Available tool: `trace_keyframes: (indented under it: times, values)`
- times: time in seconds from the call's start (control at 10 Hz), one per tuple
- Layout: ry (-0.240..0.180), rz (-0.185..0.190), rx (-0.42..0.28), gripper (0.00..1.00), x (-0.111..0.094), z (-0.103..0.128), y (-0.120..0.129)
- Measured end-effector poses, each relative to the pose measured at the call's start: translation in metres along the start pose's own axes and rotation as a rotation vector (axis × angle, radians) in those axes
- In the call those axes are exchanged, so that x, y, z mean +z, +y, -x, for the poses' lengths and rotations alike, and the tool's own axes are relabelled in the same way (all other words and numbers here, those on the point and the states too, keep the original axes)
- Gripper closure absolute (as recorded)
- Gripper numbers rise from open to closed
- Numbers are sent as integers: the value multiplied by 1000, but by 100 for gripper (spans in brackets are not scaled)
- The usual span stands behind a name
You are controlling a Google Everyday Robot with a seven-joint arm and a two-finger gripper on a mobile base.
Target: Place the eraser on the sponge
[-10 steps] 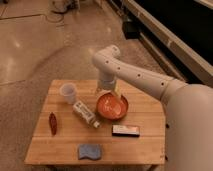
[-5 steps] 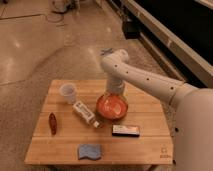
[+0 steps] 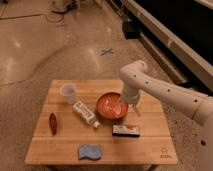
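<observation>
One of each on the wooden table. Sponge at near edge. Eraser behind and right of it, not touching. Small red object on left. White bottle lying mid-table. Orange bowl and clear cup, contents unreadable. Gripper over bowl's right rim, open and empty.

On the table, the cup stands rear left; the bottle lies between cup and bowl; the eraser lies before the bowl; the sponge lies front, left of the eraser; the gripper hangs at the bowl's right rim.
</observation>
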Motion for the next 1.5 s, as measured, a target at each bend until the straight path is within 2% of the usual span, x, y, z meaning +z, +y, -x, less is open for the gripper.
trace_keyframes:
  times: [0.1, 0.2, 0.4, 0.5, 0.7, 1.2, 1.3, 1.4, 1.5]
  values:
    - [10, -38, 60, 20, 7, 3, 15]
    - [21, -58, 87, 20, 13, 5, 25]
    - [39, -92, 127, 20, 27, 17, 45]
    - [41, -98, 137, 20, 32, 21, 53]
    - [39, -98, 134, 20, 45, 34, 66]
    - [40, -99, 131, 20, 46, 35, 65]
    - [33, -93, 131, 20, 51, 37, 65]
    - [9, -71, 127, 20, 68, 47, 64]
    - [-2, -62, 127, 20, 77, 51, 62]
